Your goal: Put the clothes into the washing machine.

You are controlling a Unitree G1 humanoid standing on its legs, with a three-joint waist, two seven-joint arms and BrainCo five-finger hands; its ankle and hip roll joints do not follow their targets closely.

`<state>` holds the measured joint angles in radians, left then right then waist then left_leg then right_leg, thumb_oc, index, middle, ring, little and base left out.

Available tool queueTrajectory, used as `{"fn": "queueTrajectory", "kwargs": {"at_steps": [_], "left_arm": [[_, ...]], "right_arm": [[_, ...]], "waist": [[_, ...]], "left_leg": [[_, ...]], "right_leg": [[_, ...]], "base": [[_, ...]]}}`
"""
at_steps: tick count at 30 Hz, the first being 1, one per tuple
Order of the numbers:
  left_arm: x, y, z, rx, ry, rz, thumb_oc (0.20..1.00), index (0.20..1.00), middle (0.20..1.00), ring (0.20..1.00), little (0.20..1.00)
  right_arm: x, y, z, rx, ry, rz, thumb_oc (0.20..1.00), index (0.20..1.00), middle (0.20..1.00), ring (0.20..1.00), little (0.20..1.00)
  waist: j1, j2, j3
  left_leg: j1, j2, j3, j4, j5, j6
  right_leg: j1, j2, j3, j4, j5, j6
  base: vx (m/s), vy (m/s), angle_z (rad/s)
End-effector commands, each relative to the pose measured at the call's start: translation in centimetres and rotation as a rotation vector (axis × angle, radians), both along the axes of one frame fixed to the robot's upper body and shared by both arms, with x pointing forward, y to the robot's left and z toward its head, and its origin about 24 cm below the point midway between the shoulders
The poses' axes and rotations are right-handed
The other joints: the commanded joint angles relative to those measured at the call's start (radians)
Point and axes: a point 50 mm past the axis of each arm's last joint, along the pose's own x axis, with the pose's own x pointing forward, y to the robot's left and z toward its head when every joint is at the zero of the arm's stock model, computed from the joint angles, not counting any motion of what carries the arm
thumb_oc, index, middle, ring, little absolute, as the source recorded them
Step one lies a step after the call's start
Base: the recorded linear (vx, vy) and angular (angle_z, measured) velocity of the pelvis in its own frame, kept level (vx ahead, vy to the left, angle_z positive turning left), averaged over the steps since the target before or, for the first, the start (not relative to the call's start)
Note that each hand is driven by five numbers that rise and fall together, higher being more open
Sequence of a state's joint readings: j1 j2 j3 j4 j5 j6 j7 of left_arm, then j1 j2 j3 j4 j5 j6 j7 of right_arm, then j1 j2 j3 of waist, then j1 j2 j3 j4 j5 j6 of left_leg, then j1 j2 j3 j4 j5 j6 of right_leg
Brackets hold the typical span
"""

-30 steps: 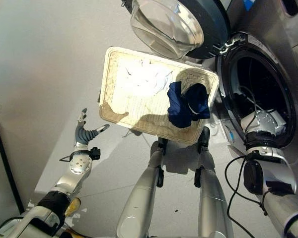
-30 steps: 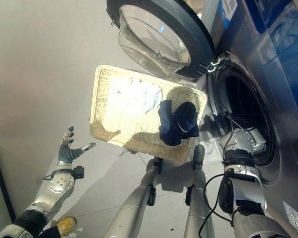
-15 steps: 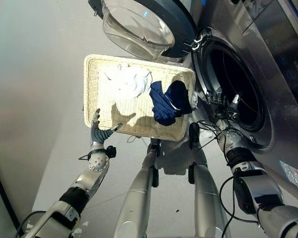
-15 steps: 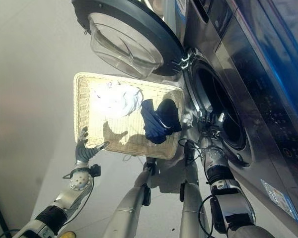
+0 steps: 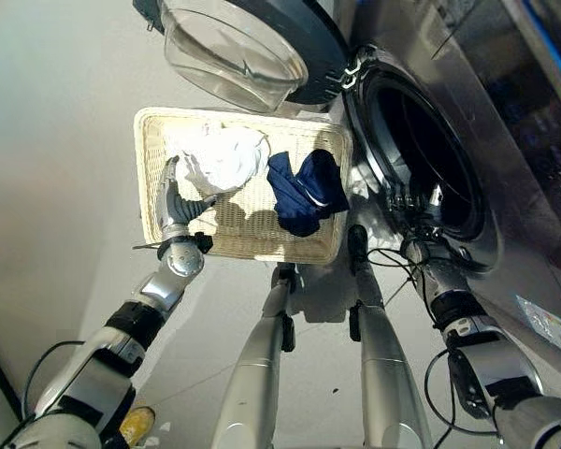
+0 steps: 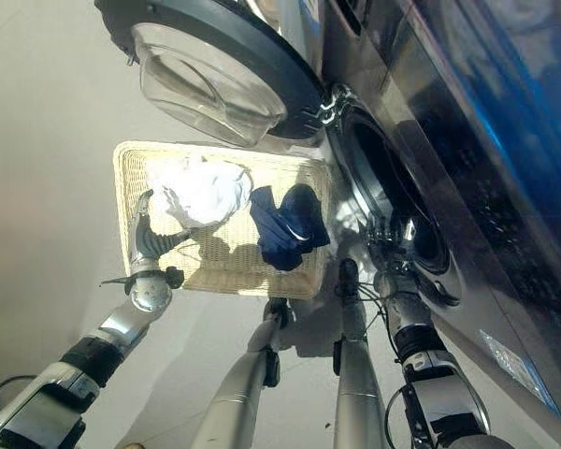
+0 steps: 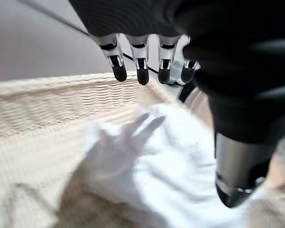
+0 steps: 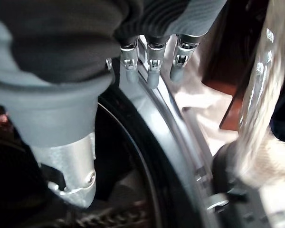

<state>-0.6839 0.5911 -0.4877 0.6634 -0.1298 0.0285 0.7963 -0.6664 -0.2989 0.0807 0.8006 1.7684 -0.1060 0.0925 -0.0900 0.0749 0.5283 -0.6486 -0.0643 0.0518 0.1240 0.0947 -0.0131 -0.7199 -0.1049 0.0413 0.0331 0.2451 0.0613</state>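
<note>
A cream wicker basket [image 5: 148, 131] lies on the floor before the washing machine's open drum [image 5: 421, 154]. In it are a crumpled white garment [image 5: 222, 157] and, to its right, a dark navy garment [image 5: 304, 192]. My left hand [image 5: 173, 210] hovers over the basket's left part, fingers [image 7: 140, 71] straight and open just above the white garment [image 7: 171, 161], holding nothing. My right hand [image 5: 413, 210] is at the drum's lower rim [image 8: 171, 123], its fingers [image 8: 152, 71] straight and empty.
The round glass door [image 5: 234, 47] stands swung open above the basket's far side. The machine's dark front panel [image 5: 524, 215] fills the right. Pale bare floor [image 5: 56, 187] lies left of the basket.
The camera has shifted. My left hand went from the floor beside the basket to over it, by the white garment. My right hand came back from inside the drum to its rim.
</note>
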Motion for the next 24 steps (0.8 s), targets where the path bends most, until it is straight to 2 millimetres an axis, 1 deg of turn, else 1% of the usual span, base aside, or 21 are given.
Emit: {"fn": "queueTrajectory", "kwargs": {"at_steps": [1,3,6,8,11,12,14,17,18,19,20,21,22,23,24], "left_arm": [[0.6,2.7,1.0,-0.013,0.009,0.177,1.000,1.000,1.000,1.000,1.000],[1.0,3.1,1.4,-0.024,0.033,0.210,1.000,1.000,1.000,1.000,1.000],[1.5,4.2,1.6,-0.026,0.111,0.259,1.000,1.000,1.000,1.000,1.000],[1.6,4.8,1.9,-0.011,0.161,0.287,1.000,1.000,1.000,1.000,1.000],[1.4,6.0,1.8,0.010,0.241,0.339,1.000,1.000,1.000,1.000,1.000],[1.4,6.5,2.1,0.021,0.272,0.369,1.000,1.000,1.000,1.000,1.000],[1.2,7.2,2.4,0.045,0.313,0.409,1.000,1.000,1.000,1.000,1.000],[1.0,7.8,3.1,0.050,0.312,0.451,1.000,1.000,1.000,1.000,1.000],[0.9,8.3,3.8,0.036,0.294,0.481,1.000,1.000,1.000,1.000,1.000],[0.8,8.4,4.0,0.033,0.288,0.490,1.000,1.000,1.000,1.000,1.000],[0.7,9.0,4.5,0.018,0.271,0.518,1.000,1.000,1.000,1.000,1.000],[0.6,9.4,4.9,-0.038,0.234,0.532,1.000,1.000,1.000,1.000,1.000],[0.6,9.5,4.9,-0.054,0.226,0.533,1.000,1.000,1.000,1.000,1.000],[0.7,9.3,5.3,-0.184,0.159,0.514,1.000,1.000,1.000,1.000,1.000],[0.9,9.1,5.3,-0.235,0.135,0.500,1.000,1.000,1.000,1.000,1.000]], "right_arm": [[-0.6,1.6,-0.3,-0.148,-0.019,0.114,1.000,1.000,1.000,1.000,1.000],[-0.8,2.2,-0.5,-0.172,-0.028,0.140,1.000,1.000,1.000,1.000,1.000],[-1.2,2.9,-0.9,-0.178,-0.043,0.184,1.000,1.000,1.000,1.000,1.000],[-1.3,3.0,-0.8,-0.201,-0.055,0.201,1.000,1.000,1.000,1.000,1.000],[-1.5,2.7,-0.4,-0.217,-0.086,0.212,1.000,1.000,1.000,1.000,1.000],[-1.6,2.7,0.0,-0.227,-0.111,0.220,1.000,1.000,1.000,1.000,1.000],[-1.8,2.8,0.3,-0.254,-0.140,0.242,1.000,1.000,1.000,1.000,1.000],[-2.2,3.0,0.6,-0.269,-0.171,0.259,1.000,1.000,1.000,1.000,1.000],[-2.4,3.0,0.6,-0.272,-0.185,0.275,1.000,1.000,1.000,1.000,1.000],[-2.5,3.1,0.6,-0.274,-0.189,0.280,1.000,1.000,1.000,1.000,1.000],[-2.7,3.2,0.6,-0.279,-0.199,0.294,1.000,1.000,1.000,1.000,1.000],[-3.0,3.3,0.5,-0.291,-0.204,0.309,1.000,1.000,1.000,1.000,1.000],[-3.0,3.3,0.5,-0.295,-0.205,0.311,1.000,1.000,1.000,1.000,1.000],[-3.3,3.8,0.5,-0.306,-0.213,0.322,1.000,1.000,1.000,1.000,1.000],[-3.4,3.9,0.5,-0.308,-0.214,0.326,1.000,1.000,1.000,1.000,1.000]], "waist": [[-0.010,-0.003,-0.008],[-0.027,-0.019,-0.008],[-0.065,-0.051,-0.008],[-0.081,-0.062,-0.008],[-0.101,-0.075,-0.008],[-0.114,-0.083,-0.008],[-0.123,-0.093,-0.008],[-0.135,-0.106,-0.008],[-0.142,-0.116,-0.008],[-0.144,-0.118,-0.008],[-0.151,-0.128,-0.008],[-0.157,-0.136,-0.008],[-0.158,-0.137,-0.008],[-0.164,-0.146,-0.008],[-0.165,-0.149,-0.008]], "left_leg": [[-0.042,-0.008,0.005,0.028,0.041,-0.031],[-0.056,-0.007,0.015,0.056,0.026,-0.033],[-0.088,-0.004,0.042,0.100,0.001,-0.036],[-0.102,-0.003,0.060,0.115,-0.011,-0.038],[-0.123,0.004,0.083,0.154,-0.046,-0.041],[-0.141,0.002,0.092,0.162,-0.046,-0.041],[-0.159,0.009,0.102,0.189,-0.074,-0.041],[-0.189,0.010,0.106,0.214,-0.088,-0.039],[-0.207,0.011,0.102,0.228,-0.097,-0.039],[-0.211,0.011,0.101,0.231,-0.099,-0.038],[-0.223,0.011,0.096,0.242,-0.106,-0.038],[-0.236,0.010,0.092,0.251,-0.111,-0.038],[-0.238,0.011,0.092,0.252,-0.112,-0.037],[-0.253,0.007,0.088,0.263,-0.119,-0.035],[-0.258,0.008,0.086,0.266,-0.120,-0.034]], "right_leg": [[-0.019,0.069,-0.034,0.078,-0.050,-0.011],[-0.036,0.070,-0.027,0.081,-0.049,-0.010],[-0.074,0.079,-0.007,0.079,-0.039,-0.008],[-0.094,0.083,0.001,0.072,-0.031,-0.007],[-0.123,0.084,0.006,0.071,-0.026,-0.003],[-0.147,0.080,0.010,0.068,-0.014,-0.001],[-0.170,0.085,0.014,0.068,-0.013,0.000],[-0.201,0.085,0.018,0.070,-0.006,0.001],[-0.218,0.087,0.022,0.073,-0.002,0.001],[-0.221,0.088,0.023,0.074,-0.002,0.001],[-0.234,0.092,0.027,0.076,0.001,0.001],[-0.246,0.096,0.032,0.079,0.002,-0.001],[-0.248,0.096,0.032,0.080,0.002,-0.001],[-0.263,0.105,0.038,0.086,0.002,-0.005],[-0.267,0.108,0.039,0.089,0.000,-0.007]], "base": [[0.03,0.190,-0.20],[0.04,0.164,-0.17],[0.04,0.171,-0.19],[0.04,0.175,-0.27],[0.05,0.165,-0.18],[0.03,0.155,-0.14],[0.03,0.145,-0.15],[0.02,0.105,-0.11],[0.02,0.052,-0.05],[0.02,0.070,-0.07],[0.02,0.070,-0.09],[0.02,0.066,-0.09],[0.02,0.053,-0.09],[0.01,0.025,-0.10],[0.02,0.022,-0.09]]}}
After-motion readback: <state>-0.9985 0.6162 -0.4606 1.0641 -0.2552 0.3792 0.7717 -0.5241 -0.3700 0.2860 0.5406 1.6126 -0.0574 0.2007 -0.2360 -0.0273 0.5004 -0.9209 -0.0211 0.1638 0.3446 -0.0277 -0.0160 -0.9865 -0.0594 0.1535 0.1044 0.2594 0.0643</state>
